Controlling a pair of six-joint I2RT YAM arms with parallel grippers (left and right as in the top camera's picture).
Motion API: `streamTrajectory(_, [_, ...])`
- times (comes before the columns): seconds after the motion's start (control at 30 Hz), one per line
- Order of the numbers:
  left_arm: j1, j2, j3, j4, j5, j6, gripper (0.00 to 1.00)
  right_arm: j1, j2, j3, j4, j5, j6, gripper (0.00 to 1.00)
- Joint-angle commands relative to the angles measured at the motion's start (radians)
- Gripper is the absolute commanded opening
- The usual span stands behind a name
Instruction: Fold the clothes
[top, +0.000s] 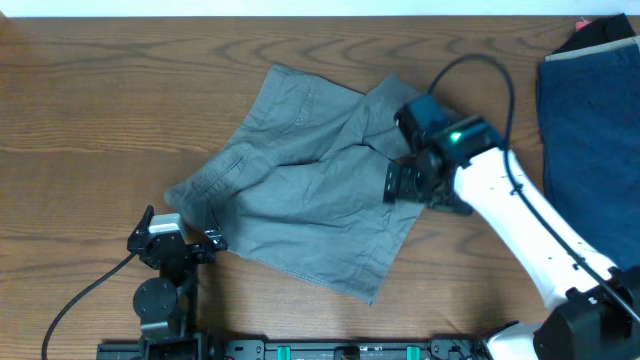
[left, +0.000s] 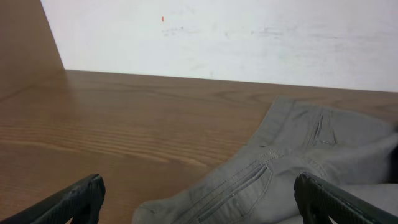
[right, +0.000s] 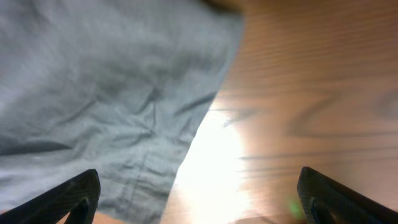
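Observation:
The light grey shorts (top: 300, 180) lie crumpled in the middle of the table, one leg reaching the front, the other bunched toward the back right. My right gripper (top: 412, 186) is open and empty, hovering over the shorts' right edge; in the right wrist view (right: 199, 199) the grey cloth (right: 106, 93) lies left of bare wood between the fingers. My left gripper (top: 178, 240) is open and empty at the shorts' front left corner. The left wrist view (left: 199, 202) shows a stitched pocket (left: 249, 183) between its fingers.
A larger dark blue garment (top: 592, 120) lies at the right edge of the wooden table (top: 100, 110). A black cable (top: 480, 70) loops above the right arm. A white wall (left: 217, 37) stands beyond the table's far edge.

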Motion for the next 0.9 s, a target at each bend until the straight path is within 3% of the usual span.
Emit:
streamTrajectory(0.0, [0.004,-0.003,-0.016,-0.034,0.007,0.004,0.98,0.041,-0.034,-0.076,0.040,-0.154,0.003,0.99])
streamTrajectory(0.27, [0.004,-0.003,-0.016,-0.034,0.007,0.004,0.98,0.189,-0.033,-0.147,0.048,-0.234,-0.008,0.99])
streamTrajectory(0.47, [0.004,-0.003,-0.016,-0.034,0.007,0.004,0.98,0.317,-0.033,-0.250,0.097,-0.230,0.185,0.99])
streamTrajectory(0.87, [0.004,-0.003,-0.016,-0.034,0.007,0.004,0.98,0.337,-0.033,-0.444,0.335,-0.366,0.222,0.99])
